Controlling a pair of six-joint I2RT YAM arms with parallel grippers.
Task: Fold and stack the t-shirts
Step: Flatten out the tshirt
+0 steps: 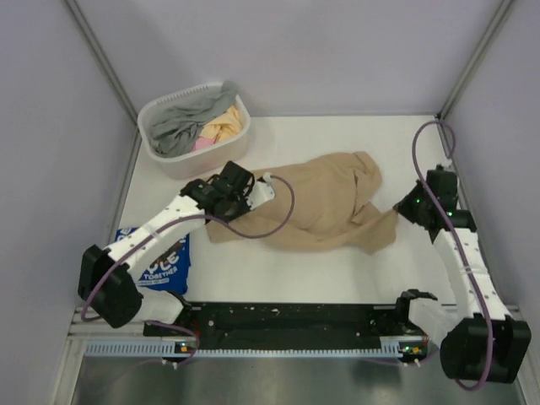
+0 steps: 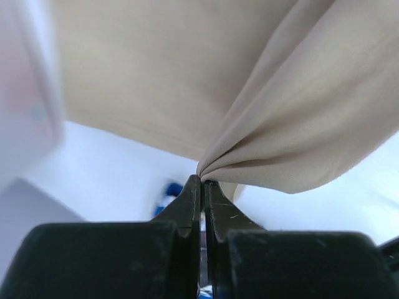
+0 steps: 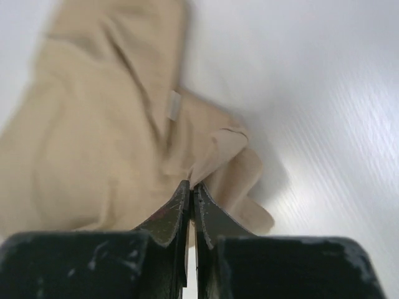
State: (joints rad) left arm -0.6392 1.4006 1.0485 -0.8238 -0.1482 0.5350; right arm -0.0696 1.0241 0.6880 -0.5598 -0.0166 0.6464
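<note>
The tan t-shirt (image 1: 325, 202) lies crumpled across the middle of the white table. My left gripper (image 1: 263, 190) is shut on its left edge; in the left wrist view the cloth (image 2: 280, 124) hangs pinched at the tips of my left gripper (image 2: 203, 180). My right gripper (image 1: 398, 211) is shut on the shirt's right corner; in the right wrist view the tan cloth (image 3: 106, 137) bunches at the tips of my right gripper (image 3: 191, 184). The blue t-shirt (image 1: 160, 257) with white lettering lies folded at the near left, partly under my left arm.
A white plastic basket (image 1: 192, 160) with grey, yellow and pink cloth stands at the back left. Grey walls close in on the left, right and back. A black rail (image 1: 287, 316) runs along the near edge.
</note>
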